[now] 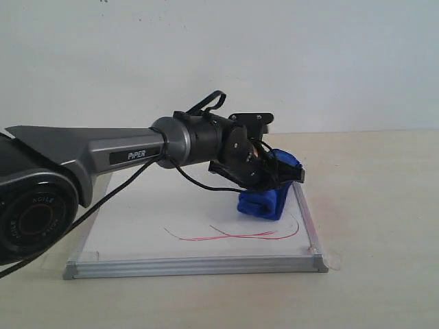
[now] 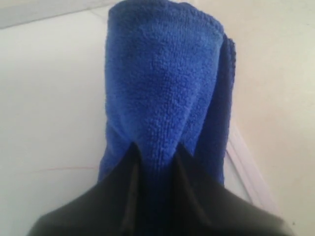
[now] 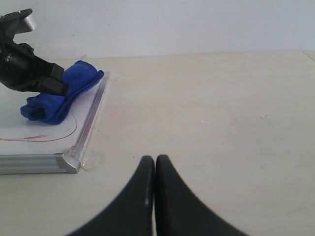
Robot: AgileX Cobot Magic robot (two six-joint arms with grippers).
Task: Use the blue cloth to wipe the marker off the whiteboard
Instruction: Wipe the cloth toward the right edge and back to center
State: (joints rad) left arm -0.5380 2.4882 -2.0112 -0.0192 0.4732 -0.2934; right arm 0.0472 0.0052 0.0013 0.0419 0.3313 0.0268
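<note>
A soft, fluffy royal-blue cloth [image 1: 260, 203], rolled into a thick bundle, is pinched between the two black fingers of the left pincer [image 1: 273, 179]. The low end of the cloth sits on the small white whiteboard [image 1: 171, 205] with the silver metal frame, close to the board's right edge. It looks like the cloth touches the board, but the arm hides part of it, so I am not sure. The thin red marker lines [image 1: 233, 235] run across the near part of the board, just in front of the cloth. The board lies flat on the pale desk [image 1: 377, 219]. The right pincer [image 3: 155, 160] is pressed together, tips touching, well off from the board, in front of it and to its right.
</note>
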